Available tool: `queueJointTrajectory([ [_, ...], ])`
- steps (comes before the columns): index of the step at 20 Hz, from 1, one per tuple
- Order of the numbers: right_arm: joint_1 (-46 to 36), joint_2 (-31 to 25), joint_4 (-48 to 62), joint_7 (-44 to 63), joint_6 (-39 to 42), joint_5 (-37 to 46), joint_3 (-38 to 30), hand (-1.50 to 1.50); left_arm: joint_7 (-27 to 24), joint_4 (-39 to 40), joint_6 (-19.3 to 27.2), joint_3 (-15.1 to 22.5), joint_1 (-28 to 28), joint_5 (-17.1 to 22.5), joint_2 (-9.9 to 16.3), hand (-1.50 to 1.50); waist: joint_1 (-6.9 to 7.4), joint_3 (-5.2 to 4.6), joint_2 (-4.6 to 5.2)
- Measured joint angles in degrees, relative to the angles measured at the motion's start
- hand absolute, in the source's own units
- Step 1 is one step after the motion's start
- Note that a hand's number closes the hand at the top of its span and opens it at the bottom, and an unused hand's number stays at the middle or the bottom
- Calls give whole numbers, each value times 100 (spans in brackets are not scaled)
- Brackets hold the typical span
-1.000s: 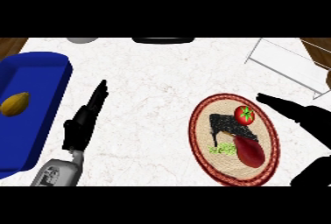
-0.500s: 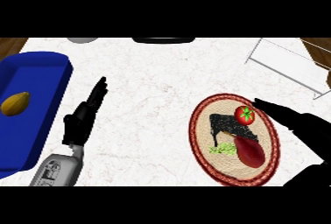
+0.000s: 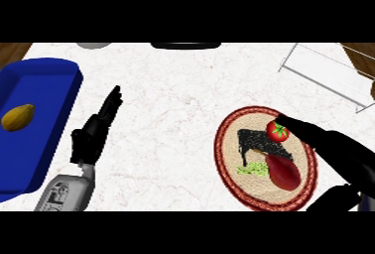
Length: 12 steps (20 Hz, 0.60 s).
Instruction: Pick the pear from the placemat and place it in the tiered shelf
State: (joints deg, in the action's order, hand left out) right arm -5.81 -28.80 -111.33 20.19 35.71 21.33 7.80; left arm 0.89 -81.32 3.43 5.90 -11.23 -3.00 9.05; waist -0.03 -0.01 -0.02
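Observation:
A round woven placemat (image 3: 233,163) with a red rim lies right of centre on the marble counter. On it rest a dark red pear-shaped fruit (image 3: 284,172), a small round red fruit with a green top (image 3: 278,132), a black patch and a bit of green. My right hand (image 3: 330,145) comes in from the lower right with its fingers straight, and their tips lie right over the round red fruit. It holds nothing. My left hand (image 3: 93,133) rests open on the counter at the left, fingers pointing up. The white wire tiered shelf (image 3: 322,70) stands at the top right.
A deep blue bin (image 3: 44,94) fills the left edge and holds a yellow-brown fruit (image 3: 18,117). A grey round thing (image 3: 93,45) and a black object (image 3: 186,45) sit at the counter's far edge. Bare marble lies between the left hand and the placemat.
My right hand has slid left over the placemat, its fingertips now at the round red fruit. The left hand has barely shifted.

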Motion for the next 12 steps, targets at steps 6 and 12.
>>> queueJointTrajectory([
  [6,59,283,56,-89,184,398,-33,-150,-18,-229,-88,-15,272,-132,-92,0,5,2,0],
  [12,126,403,303,-406,178,966,24,-150,83,-219,-163,-107,216,-210,-156,0,4,2,0],
])
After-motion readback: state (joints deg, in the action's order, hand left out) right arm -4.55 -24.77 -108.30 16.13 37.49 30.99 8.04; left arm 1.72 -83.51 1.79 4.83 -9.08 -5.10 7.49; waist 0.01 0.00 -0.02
